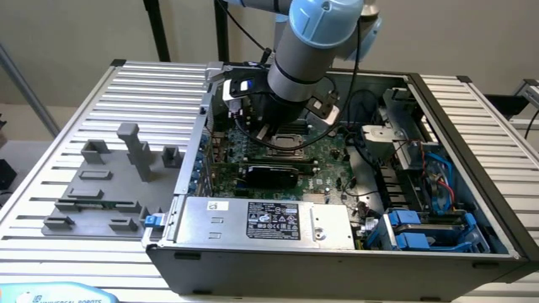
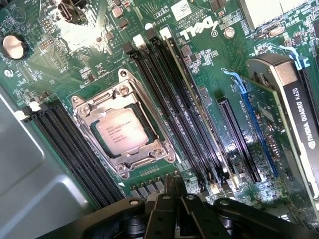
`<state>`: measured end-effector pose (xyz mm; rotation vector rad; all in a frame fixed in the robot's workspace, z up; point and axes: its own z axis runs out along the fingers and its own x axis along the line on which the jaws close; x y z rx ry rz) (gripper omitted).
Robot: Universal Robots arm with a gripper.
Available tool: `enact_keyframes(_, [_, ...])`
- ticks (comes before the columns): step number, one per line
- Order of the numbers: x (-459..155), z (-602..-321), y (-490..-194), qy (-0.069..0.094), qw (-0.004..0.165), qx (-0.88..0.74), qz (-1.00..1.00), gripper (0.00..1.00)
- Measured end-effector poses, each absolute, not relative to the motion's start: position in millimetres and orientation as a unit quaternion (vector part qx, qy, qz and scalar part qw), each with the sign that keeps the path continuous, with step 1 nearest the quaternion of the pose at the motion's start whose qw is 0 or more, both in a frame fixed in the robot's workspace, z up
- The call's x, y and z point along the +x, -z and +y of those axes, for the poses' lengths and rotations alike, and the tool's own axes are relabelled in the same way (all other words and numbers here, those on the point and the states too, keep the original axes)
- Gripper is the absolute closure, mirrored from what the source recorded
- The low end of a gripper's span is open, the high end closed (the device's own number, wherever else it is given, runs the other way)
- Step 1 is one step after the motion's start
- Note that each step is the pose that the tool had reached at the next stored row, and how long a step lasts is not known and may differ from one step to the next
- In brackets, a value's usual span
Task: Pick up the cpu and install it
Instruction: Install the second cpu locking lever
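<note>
The cpu (image 2: 121, 133) has a smooth, matt silver metal top, ringed by a shiny metal socket frame (image 2: 122, 130). The motherboard (image 2: 209, 59) is glossy green, with black plastic slots (image 2: 169, 104). The case (image 1: 337, 268) is dull grey metal; the fixture blocks (image 1: 126, 170) are matt grey plastic.

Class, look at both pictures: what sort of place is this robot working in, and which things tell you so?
Probably a robotics lab or test bench for computer assembly: an open computer case lies on a slatted aluminium table, grey fixture blocks sit beside it, and the arm's gripper hangs over the motherboard's cpu.
</note>
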<state>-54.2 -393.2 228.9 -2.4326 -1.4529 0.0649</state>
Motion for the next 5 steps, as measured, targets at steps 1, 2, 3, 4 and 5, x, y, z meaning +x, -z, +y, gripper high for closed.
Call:
enact_keyframes(1, [-54.2, -393.3, -228.9, -0.023, 0.153, -0.848, -0.507, 0.89])
enact_keyframes(2, [-54.2, -393.3, -228.9, -0.023, 0.153, -0.848, -0.507, 0.89])
enact_keyframes(3, [-54.2, -393.3, -228.9, -0.023, 0.153, -0.848, -0.507, 0.89])
enact_keyframes(4, [-54.2, -393.3, -228.9, -0.023, 0.153, -0.848, -0.507, 0.89])
enact_keyframes(5, [-54.2, -393.3, -228.9, -0.023, 0.153, -0.848, -0.507, 0.89])
